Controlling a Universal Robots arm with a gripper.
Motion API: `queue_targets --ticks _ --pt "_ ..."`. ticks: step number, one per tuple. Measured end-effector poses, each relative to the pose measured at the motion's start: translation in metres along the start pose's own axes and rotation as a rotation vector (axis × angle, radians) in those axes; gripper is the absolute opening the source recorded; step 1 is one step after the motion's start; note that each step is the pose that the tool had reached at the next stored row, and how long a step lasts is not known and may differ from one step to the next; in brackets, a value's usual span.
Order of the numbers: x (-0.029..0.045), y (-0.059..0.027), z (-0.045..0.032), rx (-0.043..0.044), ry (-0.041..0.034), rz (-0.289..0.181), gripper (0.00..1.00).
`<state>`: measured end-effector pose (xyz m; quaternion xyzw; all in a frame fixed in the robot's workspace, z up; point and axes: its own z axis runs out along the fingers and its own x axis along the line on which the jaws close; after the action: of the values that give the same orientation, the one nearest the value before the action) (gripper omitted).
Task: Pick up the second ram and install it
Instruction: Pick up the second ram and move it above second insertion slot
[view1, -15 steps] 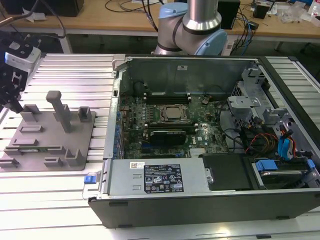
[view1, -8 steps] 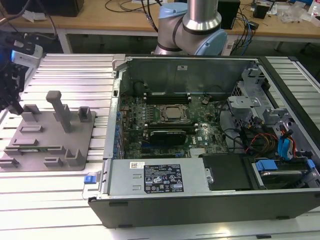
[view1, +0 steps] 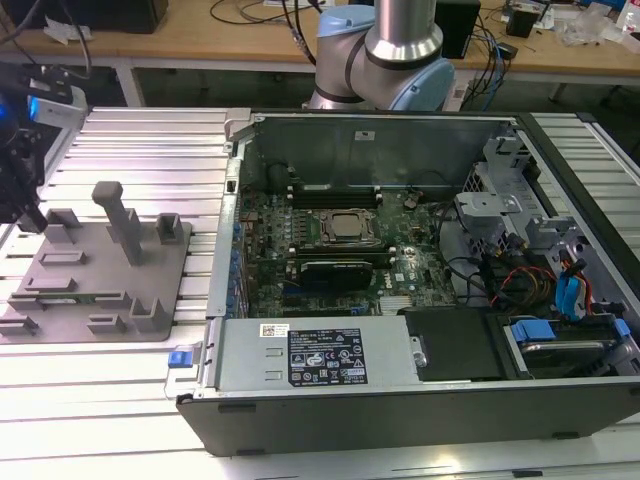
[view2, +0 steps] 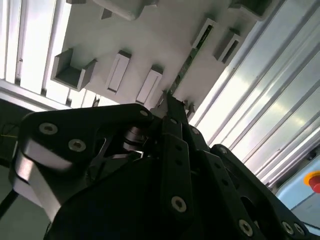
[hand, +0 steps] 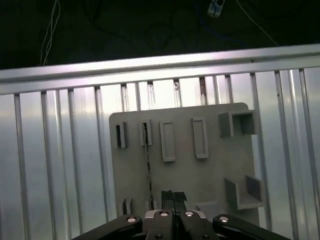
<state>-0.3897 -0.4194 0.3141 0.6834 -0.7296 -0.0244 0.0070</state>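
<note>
The second ram (view1: 80, 297) is a slim green stick standing on its long edge in a slot of the grey holder plate (view1: 100, 270), at the exterior view's left. It appears as a thin line (hand: 148, 165) in the first wrist view and as a green strip (view2: 192, 55) in the second. My gripper (view1: 30, 215) hangs above the plate's far left corner, apart from the stick. Its fingers (hand: 168, 196) are pressed together and shut on nothing. In the second wrist view the gripper (view2: 172, 107) points toward the near end of the stick.
The open computer case (view1: 380, 370) lies to the right of the plate. Inside are the memory slots (view1: 335, 187), a silver processor (view1: 345, 228) and a black expansion card (view1: 340, 268). A tall grey post (view1: 120, 220) and raised blocks stand on the plate. Ribbed aluminium table (view1: 150, 140) surrounds it.
</note>
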Motion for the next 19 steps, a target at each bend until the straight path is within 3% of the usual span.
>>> queue_targets --ticks 2,11,19 --pt "0.0 0.0 0.0001 -0.0002 0.0003 -0.008 0.08" --pt "0.0072 -0.0011 0.0159 -0.0017 0.0004 -0.007 0.08" --pt "0.008 -0.0018 0.0295 -0.0027 0.0005 -0.008 0.08"
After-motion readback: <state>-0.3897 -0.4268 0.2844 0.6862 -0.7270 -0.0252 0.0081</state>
